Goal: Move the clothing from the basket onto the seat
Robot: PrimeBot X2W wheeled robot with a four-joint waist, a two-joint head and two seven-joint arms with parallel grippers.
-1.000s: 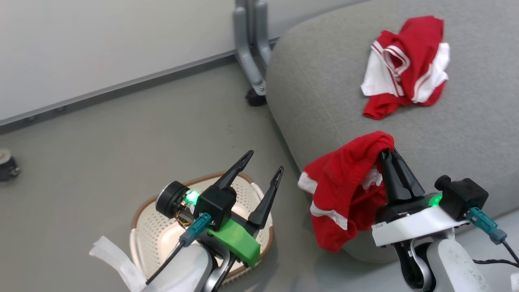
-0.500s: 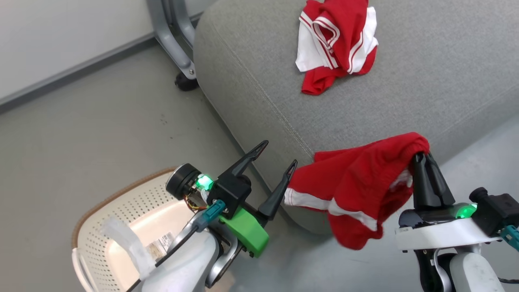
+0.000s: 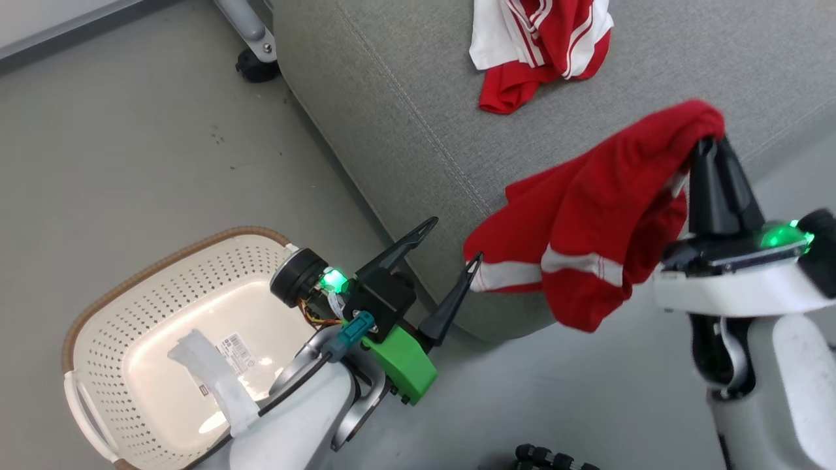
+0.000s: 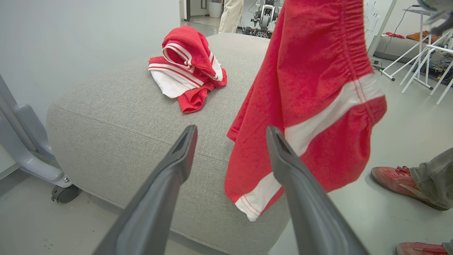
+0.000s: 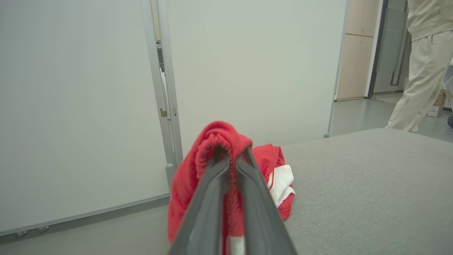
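A smooth grey floor (image 3: 163, 150) carries a large grey woven-fabric upholstered seat (image 3: 405, 98) with rounded edges and stitched seams. On top of the seat, well back from its front corner, a crumpled red fabric garment with white panels and stripe trim (image 3: 542, 46) lies in a heap. Near that corner, apart from the seat, a cream-white perforated plastic basket with a brown woven-look rim (image 3: 124, 313) stands on the floor. Beside the seat's side edge rests a black caster (image 3: 256, 65) under a grey metal leg (image 3: 241, 19). A person's red shoe (image 4: 400, 180) stands beyond the seat's other side.
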